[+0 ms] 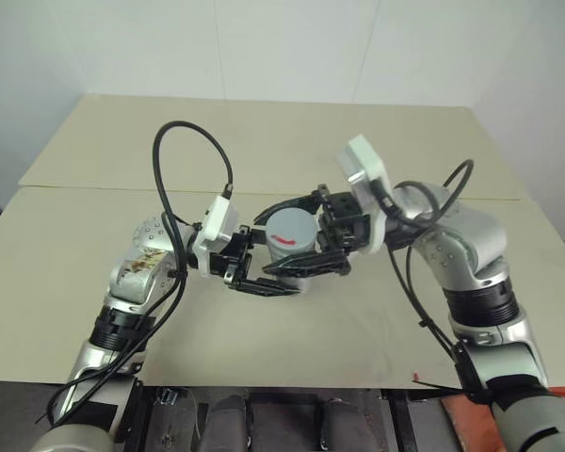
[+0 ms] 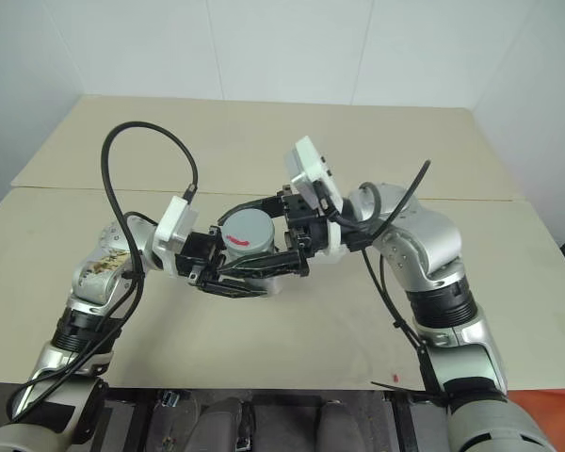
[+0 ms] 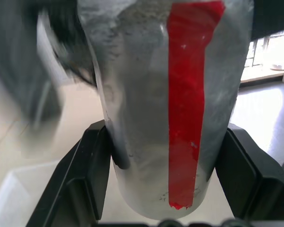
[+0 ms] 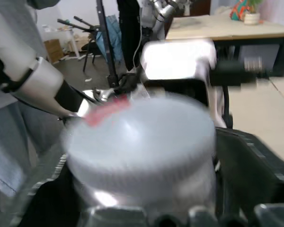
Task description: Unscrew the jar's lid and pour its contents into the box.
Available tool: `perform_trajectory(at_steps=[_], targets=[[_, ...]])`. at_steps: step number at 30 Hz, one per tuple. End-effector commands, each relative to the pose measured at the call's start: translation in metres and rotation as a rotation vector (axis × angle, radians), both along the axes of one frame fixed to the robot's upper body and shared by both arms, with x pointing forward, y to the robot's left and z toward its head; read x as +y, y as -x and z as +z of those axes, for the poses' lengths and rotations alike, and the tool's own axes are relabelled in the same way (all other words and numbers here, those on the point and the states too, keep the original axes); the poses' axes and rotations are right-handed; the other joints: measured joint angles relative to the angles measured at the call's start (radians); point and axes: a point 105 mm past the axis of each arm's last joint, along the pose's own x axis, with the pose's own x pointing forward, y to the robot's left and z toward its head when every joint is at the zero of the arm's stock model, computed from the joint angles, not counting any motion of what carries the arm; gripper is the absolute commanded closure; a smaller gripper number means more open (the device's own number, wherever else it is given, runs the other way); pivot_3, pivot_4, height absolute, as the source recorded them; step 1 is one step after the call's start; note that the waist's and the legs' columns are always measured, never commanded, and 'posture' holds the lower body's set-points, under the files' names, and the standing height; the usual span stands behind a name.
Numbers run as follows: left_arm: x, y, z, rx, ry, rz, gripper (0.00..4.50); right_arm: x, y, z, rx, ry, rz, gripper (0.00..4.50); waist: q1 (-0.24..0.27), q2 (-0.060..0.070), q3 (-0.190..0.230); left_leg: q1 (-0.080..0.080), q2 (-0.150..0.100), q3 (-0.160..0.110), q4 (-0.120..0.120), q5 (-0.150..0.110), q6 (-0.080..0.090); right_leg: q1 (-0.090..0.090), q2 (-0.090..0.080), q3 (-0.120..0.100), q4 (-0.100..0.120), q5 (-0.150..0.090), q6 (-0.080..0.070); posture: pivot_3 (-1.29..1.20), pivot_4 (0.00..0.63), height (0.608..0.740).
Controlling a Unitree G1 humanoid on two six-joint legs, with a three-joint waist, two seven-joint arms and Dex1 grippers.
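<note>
Jar (image 1: 284, 247) and lid (image 1: 290, 226) are held in mid-air between the two arms, above the beige table (image 1: 292, 141) and near its front edge. The left gripper (image 1: 264, 273) reaches in from the left side and is clamped on the lower body of the jar; in the left wrist view its black fingers (image 3: 85, 175) press against both sides of the silvery label, with the vertical red stripe (image 3: 185, 104) facing the camera. The right gripper (image 1: 306, 235) comes in from the right side at lid height, one finger arching behind the grey cap and the other passing in front of it. In the right wrist view the fingers (image 4: 246, 165) stand on either side of the cap, but motion blur hides whether they press it or stand slightly off it. The lid sits on top of the jar, with a red mark on its upper face. A pale, clear corner of the box (image 3: 14, 194) shows low in the left wrist view, below and beside the jar. Black cables (image 1: 193, 160) loop over both wrists. In the right wrist view a person (image 4: 23, 75) stands in the background, beside tripods and another table. A seam crosses the table behind the arms.
</note>
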Motion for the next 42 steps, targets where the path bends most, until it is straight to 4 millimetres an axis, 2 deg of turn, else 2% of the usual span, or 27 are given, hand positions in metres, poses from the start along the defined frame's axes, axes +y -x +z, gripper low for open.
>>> perform_trajectory(at_steps=[1,11,13,18,21,27,32,42], targets=[[0.009,-0.003,0.008,-0.029,0.016,0.044,1.65,-0.01,-0.007,0.013,-0.052,-0.05,-0.11,0.02,0.0,0.0,0.0,0.0,0.0,0.0,0.0,0.0,0.0,0.0,0.0,0.0,0.0,0.0,0.0,0.0,0.15,0.74],[0.039,-0.026,0.0,0.03,0.049,0.293,1.65,-0.035,-0.013,0.007,-0.079,-0.077,-0.404,0.02,0.002,0.0,0.0,0.0,0.0,-0.002,0.0,0.0,0.0,0.0,0.0,0.0,-0.001,0.0,0.0,0.0,0.15,0.74],[0.04,-0.033,0.003,0.034,0.089,0.368,1.65,-0.04,-0.02,0.007,-0.088,-0.092,-0.52,0.02,0.002,0.0,0.0,0.0,0.0,-0.002,0.0,0.0,0.0,0.0,0.0,0.0,-0.001,0.0,0.0,0.0,0.15,0.74],[0.033,-0.048,0.004,0.031,0.137,0.507,1.65,-0.044,-0.025,0.016,-0.11,-0.156,-0.661,0.02,0.002,0.0,0.0,0.0,0.0,-0.002,0.0,0.0,0.0,0.0,0.0,0.0,-0.001,0.0,0.0,0.0,0.15,0.74],[0.022,-0.06,-0.001,0.019,0.144,0.631,1.65,-0.036,-0.033,0.025,-0.094,-0.216,-0.784,0.02,0.002,0.0,0.0,0.0,0.0,-0.003,0.0,0.0,0.0,0.0,0.0,0.0,0.0,0.0,0.0,0.0,0.15,0.74],[0.011,-0.069,-0.004,0.019,0.143,0.746,1.65,-0.018,-0.031,0.035,-0.101,-0.267,-0.825,0.02,0.0,0.0,0.0,0.0,0.0,-0.002,-0.001,0.0,-0.001,-0.001,0.0,0.0,0.0,0.0,0.0,0.0,0.15,0.74],[0.005,-0.068,-0.005,0.028,0.149,0.76,1.65,-0.008,-0.032,0.035,-0.096,-0.265,-0.824,0.02,0.0,0.0,0.0,0.0,0.0,-0.002,-0.001,0.0,0.0,-0.001,0.0,0.0,0.0,0.0,0.0,0.0,0.15,0.74],[-0.001,-0.064,-0.005,0.027,0.142,0.75,1.65,0.005,-0.048,0.027,-0.085,-0.222,-0.885,0.02,-0.003,0.0,0.0,0.0,0.0,-0.002,-0.001,0.0,-0.001,-0.001,0.0,0.0,0.0,0.0,0.0,0.0,0.15,0.74]])
